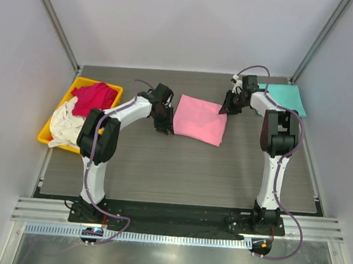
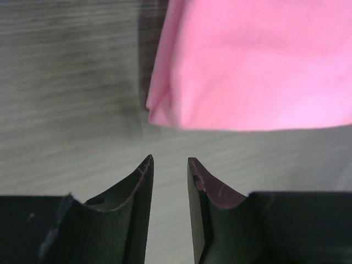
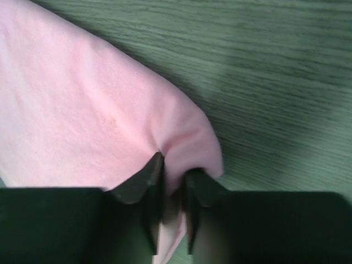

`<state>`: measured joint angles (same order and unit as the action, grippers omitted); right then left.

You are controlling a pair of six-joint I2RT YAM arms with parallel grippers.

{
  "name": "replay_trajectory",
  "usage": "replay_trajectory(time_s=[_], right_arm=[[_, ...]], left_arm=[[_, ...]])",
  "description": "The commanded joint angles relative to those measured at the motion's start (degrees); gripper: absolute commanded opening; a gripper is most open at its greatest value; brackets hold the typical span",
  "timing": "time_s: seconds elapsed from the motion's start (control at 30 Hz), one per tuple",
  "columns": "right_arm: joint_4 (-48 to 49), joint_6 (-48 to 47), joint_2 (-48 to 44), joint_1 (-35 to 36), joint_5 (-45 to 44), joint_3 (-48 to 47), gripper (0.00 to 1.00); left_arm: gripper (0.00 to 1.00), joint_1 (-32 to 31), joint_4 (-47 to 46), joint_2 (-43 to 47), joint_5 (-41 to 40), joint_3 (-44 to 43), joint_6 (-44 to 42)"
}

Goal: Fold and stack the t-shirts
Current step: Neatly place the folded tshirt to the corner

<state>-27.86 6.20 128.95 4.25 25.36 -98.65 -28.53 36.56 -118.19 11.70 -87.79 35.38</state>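
Light pink cloth t-shirt (image 1: 200, 119): your right gripper (image 3: 174, 168) pinches its corner; left gripper (image 2: 169, 160) slightly spread, empty. Yellow plastic bin (image 1: 45, 136) holds crimson red t-shirt (image 1: 95, 95), cream white t-shirt (image 1: 64, 126).

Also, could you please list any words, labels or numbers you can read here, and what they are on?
None: the pink shirt, teal shirt, bin and table bear no text that can be read in any view.
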Motion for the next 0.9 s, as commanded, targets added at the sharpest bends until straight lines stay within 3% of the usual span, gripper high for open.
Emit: replay_trajectory(time_s=[0.0, 0.13, 0.43, 0.63, 0.87], right_arm=[[-0.88, -0.92, 0.43, -0.21, -0.75, 0.48, 0.20], [-0.80, -2.33, -1.68, -0.21, -4.35, -1.62, 0.02], [-9.23, -9.44, -4.05, -0.21, -17.61, -10.24, 0.01], [-14.32, -16.20, -3.35, -0.47, -24.21, -17.35, 0.01], [-14.95, -21.91, -7.82, -0.56, -32.74, -17.72, 0.01]], left_arm=[[0.33, -0.47, 4.22, 11.63, -2.11, -0.46, -2.32], [0.36, -0.47, 7.99, 19.30, -4.40, 1.82, -6.45], [0.37, -0.47, 10.47, 29.76, -7.56, 7.37, -11.20], [0.38, -0.47, 10.29, 31.62, -9.68, 8.51, -12.44], [0.38, -0.47, 9.68, 32.41, -10.90, 9.21, -12.79]])
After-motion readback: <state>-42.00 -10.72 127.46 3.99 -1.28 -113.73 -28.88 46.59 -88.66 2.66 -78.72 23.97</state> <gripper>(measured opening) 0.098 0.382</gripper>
